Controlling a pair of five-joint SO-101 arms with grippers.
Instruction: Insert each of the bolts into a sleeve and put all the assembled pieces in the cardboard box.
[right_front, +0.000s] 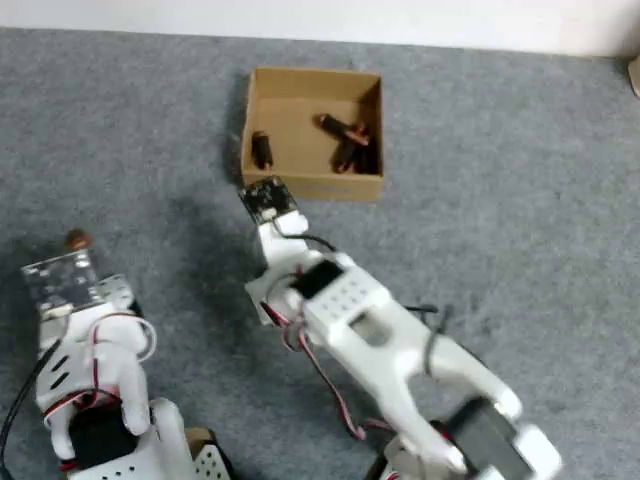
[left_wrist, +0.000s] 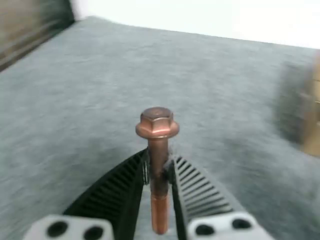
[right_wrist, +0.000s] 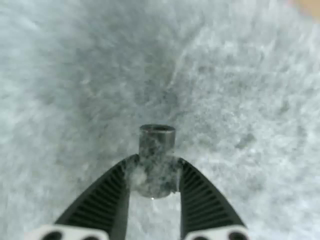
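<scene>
My left gripper (left_wrist: 159, 172) is shut on a copper bolt (left_wrist: 158, 145), gripping its shank with the hex head sticking out past the fingertips. In the high view that gripper (right_front: 72, 268) sits at the left over the carpet, and the bolt's head (right_front: 76, 239) pokes out beyond it. My right gripper (right_wrist: 156, 172) is shut on a dark grey sleeve (right_wrist: 156, 150), whose open end is tipped up toward the camera. The right gripper (right_front: 268, 200) hangs just in front of the cardboard box (right_front: 313, 186). Assembled pieces (right_front: 348, 141) lie inside the box, one (right_front: 261, 150) by its left wall.
Grey carpet (right_front: 520, 200) covers the table on every side of the box. A white wall strip (right_front: 400, 20) runs along the far edge. The two arms stand well apart near the front.
</scene>
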